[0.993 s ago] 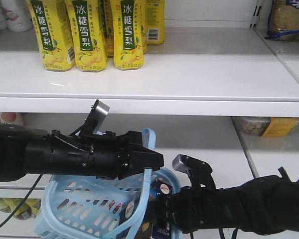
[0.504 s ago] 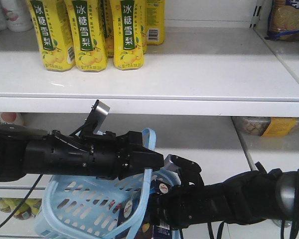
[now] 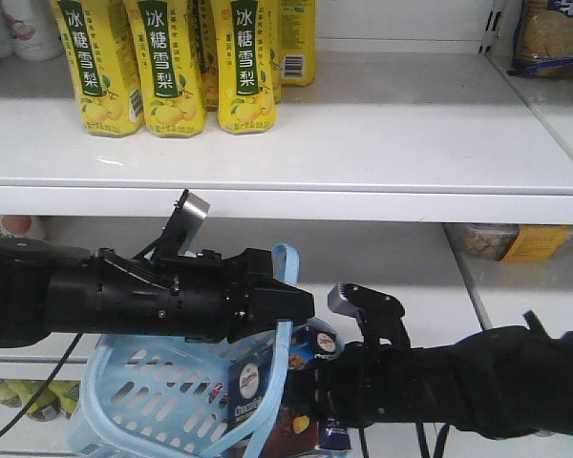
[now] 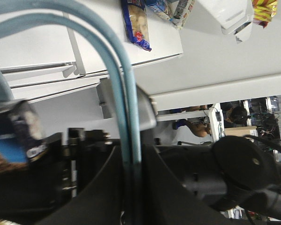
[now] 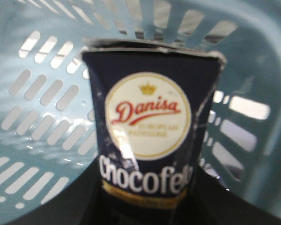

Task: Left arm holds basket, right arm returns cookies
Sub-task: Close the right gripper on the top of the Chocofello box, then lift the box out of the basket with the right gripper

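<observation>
The Danisa cookie box is seen upright inside the light blue basket, with its top at about the level of the rim, just beside the hoop handles. These handles are clamped together between the jaws of the left gripper, so the basket is hung from the left arm, below the white shelf that carries the yellow drink bottles. The right gripper appears to be closed on the lower part of the box, though the gripper is shown only as dark shapes along the bottom of the wrist view. The box is judged to be light and made of thin cardboard: stiff along its edges but easily dented on the wide faces, and a crease is visible at its right edge. The glossy print may be a little slippery. A moderate squeeze near the middle is advised, and the handles should be avoided when it is lifted out.
</observation>
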Tool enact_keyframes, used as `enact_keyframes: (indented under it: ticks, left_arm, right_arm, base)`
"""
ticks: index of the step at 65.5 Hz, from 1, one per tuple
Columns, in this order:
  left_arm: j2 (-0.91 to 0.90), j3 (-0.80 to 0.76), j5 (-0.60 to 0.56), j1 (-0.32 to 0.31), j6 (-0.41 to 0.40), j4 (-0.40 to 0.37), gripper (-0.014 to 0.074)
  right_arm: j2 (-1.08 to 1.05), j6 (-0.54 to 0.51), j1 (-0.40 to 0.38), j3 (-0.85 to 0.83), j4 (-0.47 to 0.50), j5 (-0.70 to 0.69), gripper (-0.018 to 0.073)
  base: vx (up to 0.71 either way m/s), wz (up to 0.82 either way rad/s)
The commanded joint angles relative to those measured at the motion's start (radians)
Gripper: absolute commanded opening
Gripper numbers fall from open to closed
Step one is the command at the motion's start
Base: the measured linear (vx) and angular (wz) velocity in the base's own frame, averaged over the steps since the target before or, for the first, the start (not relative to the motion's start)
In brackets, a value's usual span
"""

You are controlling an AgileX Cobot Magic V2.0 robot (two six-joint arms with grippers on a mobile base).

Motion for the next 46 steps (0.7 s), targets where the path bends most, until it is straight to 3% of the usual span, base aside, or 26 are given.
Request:
enact_keyframes:
  ticks: [1,46]
  left_arm:
    - [-0.045,-0.038,0.014,0.002,0.057,-0.101,-0.0003]
    - [-0.045,-0.038,0.014,0.002,0.057,-0.101,-0.0003]
  right_arm:
    - [-0.107,0.005,-0.001,0.021,0.007,-0.057,0.0165]
    - [-0.792,0.024,-0.001,0.161,-0.17,-0.18,0.0165]
  base:
    - [0.0,0.0]
    - [0.0,0.0]
